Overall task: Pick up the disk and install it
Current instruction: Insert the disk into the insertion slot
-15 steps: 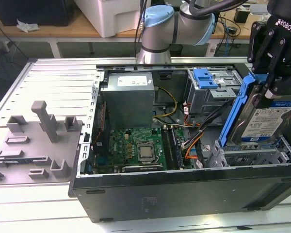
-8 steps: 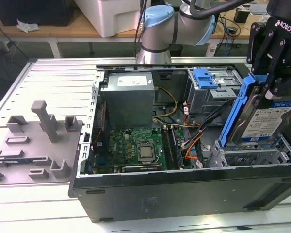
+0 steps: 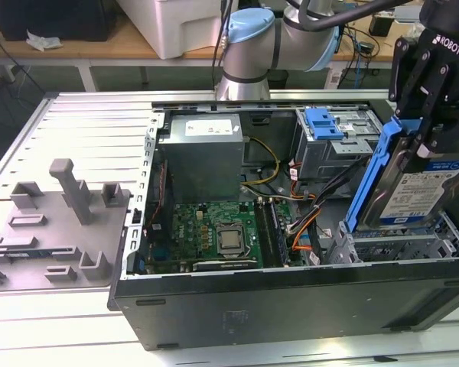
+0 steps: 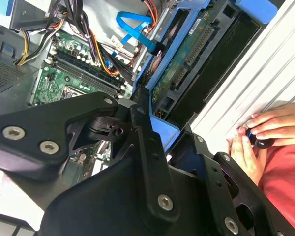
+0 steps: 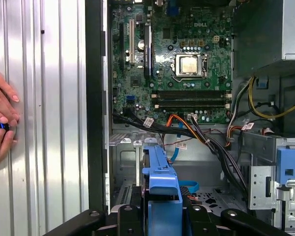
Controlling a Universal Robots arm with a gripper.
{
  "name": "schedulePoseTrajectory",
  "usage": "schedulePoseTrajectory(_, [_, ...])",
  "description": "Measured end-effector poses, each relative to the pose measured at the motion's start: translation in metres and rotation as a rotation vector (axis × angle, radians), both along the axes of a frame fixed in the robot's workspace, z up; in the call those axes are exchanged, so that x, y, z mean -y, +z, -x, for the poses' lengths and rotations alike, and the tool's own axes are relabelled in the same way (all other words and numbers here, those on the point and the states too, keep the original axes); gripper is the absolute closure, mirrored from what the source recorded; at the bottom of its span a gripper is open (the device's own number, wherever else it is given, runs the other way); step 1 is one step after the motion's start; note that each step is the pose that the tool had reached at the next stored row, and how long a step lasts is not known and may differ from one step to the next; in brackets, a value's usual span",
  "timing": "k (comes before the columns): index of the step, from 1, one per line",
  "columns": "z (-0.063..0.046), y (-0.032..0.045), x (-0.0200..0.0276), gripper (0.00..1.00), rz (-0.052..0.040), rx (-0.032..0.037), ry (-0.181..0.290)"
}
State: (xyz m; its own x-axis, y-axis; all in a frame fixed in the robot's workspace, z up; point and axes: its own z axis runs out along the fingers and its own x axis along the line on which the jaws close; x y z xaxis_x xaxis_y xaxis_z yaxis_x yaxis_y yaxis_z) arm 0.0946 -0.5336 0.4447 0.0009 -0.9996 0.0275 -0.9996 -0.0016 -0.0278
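The disk (image 3: pixel 421 195) is faced in silvery metal and framed in smooth blue plastic. The end effector (image 3: pixel 422 141) is finished in matt black; the counter (image 3: pixel 76 115) is formed of ribbed grey metal.

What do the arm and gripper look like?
The arm has silver-grey tubes, pale blue joint caps and a black cable along it. The gripper is black and boxy with white lettering, its hinged links fastened by silver screws.
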Motion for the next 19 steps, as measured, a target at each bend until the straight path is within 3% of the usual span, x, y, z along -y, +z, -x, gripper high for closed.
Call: schedulePoseTrajectory(19, [0.0000, -0.0044, 0.0000, 0.64, 0.0000, 0.0000, -0.003])
